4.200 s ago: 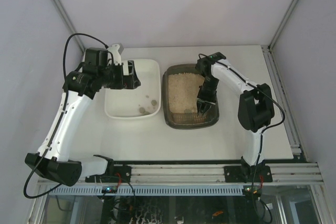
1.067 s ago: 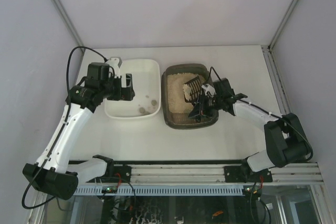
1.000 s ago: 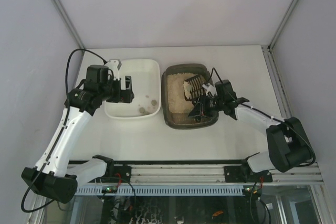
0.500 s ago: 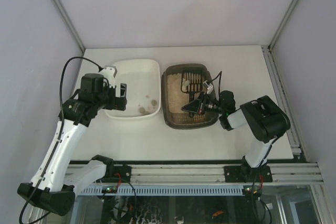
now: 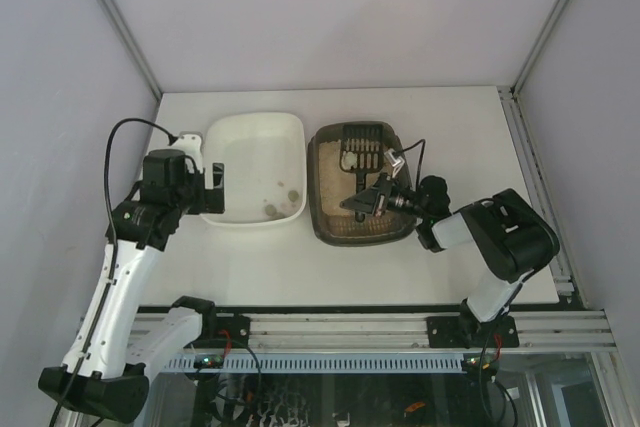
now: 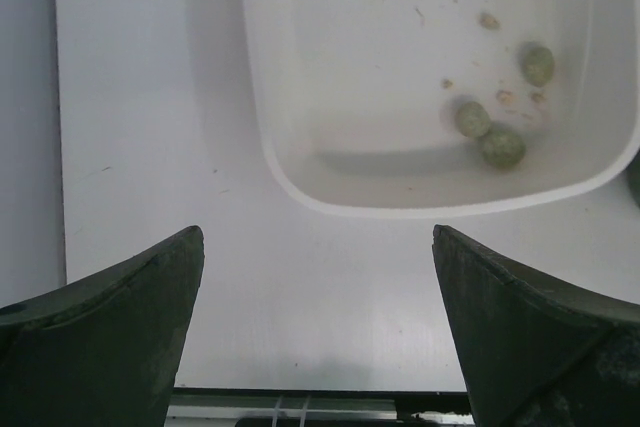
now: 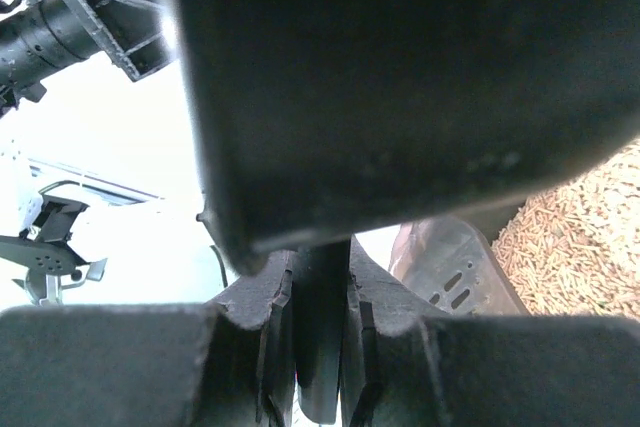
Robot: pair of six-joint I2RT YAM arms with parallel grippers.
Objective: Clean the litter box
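Pellets of beige litter [image 7: 585, 212] show sharply at the right edge of the right wrist view. Most of that view is a dark blurred mass too close to the lens to make out. Below it, the right end effector [image 7: 320, 347] has its ridged pads pressed onto a narrow dark bar, which appears to be the handle of the black slotted scoop [image 5: 361, 147]. From above, the scoop's head is held above the litter at the far end of the litter box [image 5: 365, 237], and the grip itself is too small to read. The box sits on the white surface [image 5: 450, 117], just right of the white tray [image 5: 252, 147].

The left end effector [image 6: 318, 237] is spread wide with nothing between its fingers, hovering by the tray's left near corner. Three greenish lumps [image 6: 500, 145] and some crumbs lie in the tray. The left wrist view cuts off the tray's far end.
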